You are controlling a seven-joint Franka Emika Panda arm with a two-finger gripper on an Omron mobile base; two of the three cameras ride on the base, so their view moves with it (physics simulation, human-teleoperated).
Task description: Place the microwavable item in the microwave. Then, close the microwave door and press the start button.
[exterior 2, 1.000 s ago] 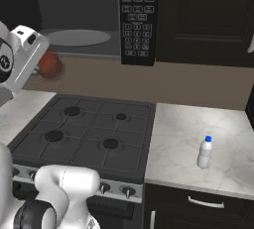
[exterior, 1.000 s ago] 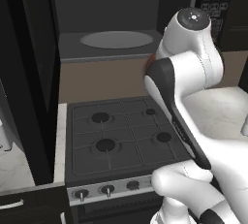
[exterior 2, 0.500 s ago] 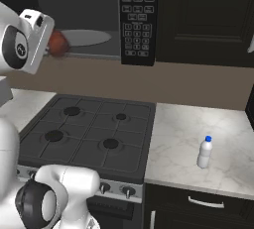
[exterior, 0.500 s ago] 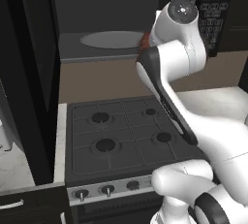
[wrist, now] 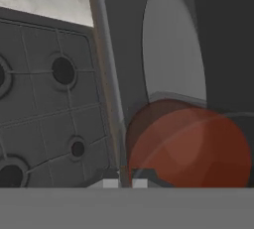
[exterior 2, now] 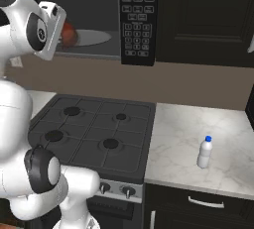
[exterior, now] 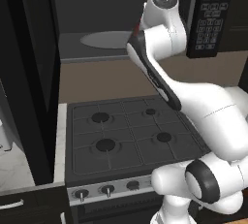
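Gripper (wrist: 125,181) clenched on the rim of the glass tumbler (wrist: 188,146), which holds reddish-brown liquid and sits immediately beside the finger tips in the hand view. Seen from the right base view, the tumbler (exterior 2: 69,35) is carried at the mouth of the open microwave (exterior 2: 139,20), above the near edge of the round grey turntable plate (exterior 2: 94,37). Below lies the black stovetop (exterior 2: 94,134); the microwave door (exterior: 41,72) stands swung open at left. On the marble counter (exterior 2: 233,143) stands a small white bottle (exterior 2: 204,152), well apart.
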